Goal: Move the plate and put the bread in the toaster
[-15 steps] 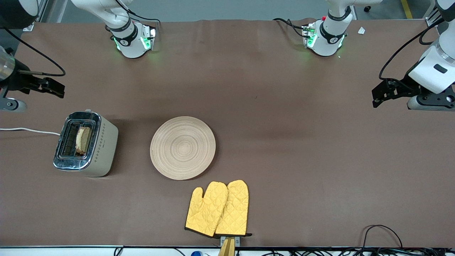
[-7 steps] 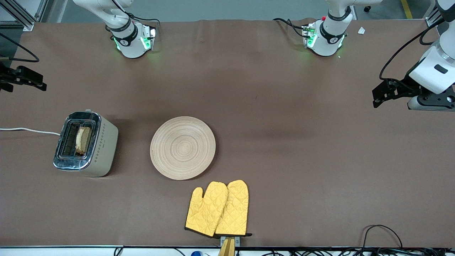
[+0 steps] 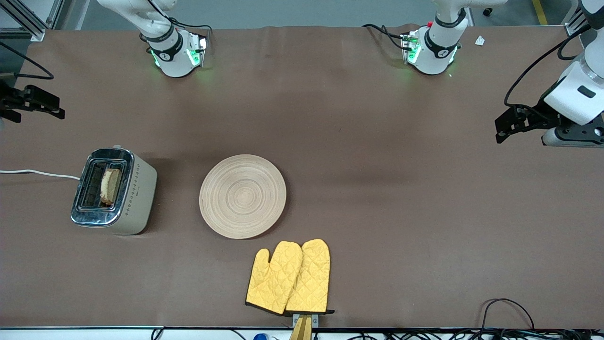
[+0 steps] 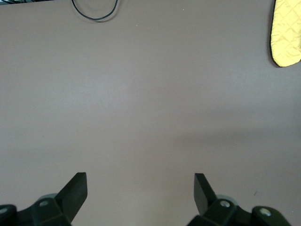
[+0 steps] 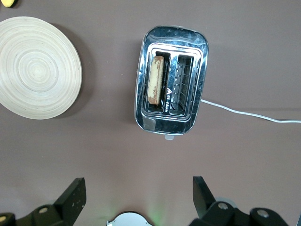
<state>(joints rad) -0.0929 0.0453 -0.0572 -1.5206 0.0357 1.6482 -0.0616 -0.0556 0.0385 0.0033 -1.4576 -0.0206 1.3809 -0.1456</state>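
Observation:
The cream toaster (image 3: pixel 139 193) with a chrome top stands toward the right arm's end of the table. The brown bread slice (image 3: pixel 110 186) stands upright in one of its slots. The round wooden plate (image 3: pixel 242 196) lies bare beside the toaster, toward the middle of the table. The right wrist view shows the toaster (image 5: pixel 172 121), the bread (image 5: pixel 155 80) and the plate (image 5: pixel 35 67). My right gripper (image 3: pixel 55 107) is open and empty, up over the table's edge at the right arm's end; it also shows in its wrist view (image 5: pixel 137 181). My left gripper (image 3: pixel 498 131) (image 4: pixel 140 176) is open and empty over bare table at the left arm's end.
A pair of yellow oven mitts (image 3: pixel 289 277) lies nearer to the front camera than the plate; one mitt's edge shows in the left wrist view (image 4: pixel 287 33). The toaster's white cord (image 3: pixel 37 174) runs off the table's end. Black cables (image 3: pixel 507 311) lie at the front edge.
My right gripper has drawn away from the toaster toward the table's end, then held nearly still. The left arm, bread, plate and toaster have not moved.

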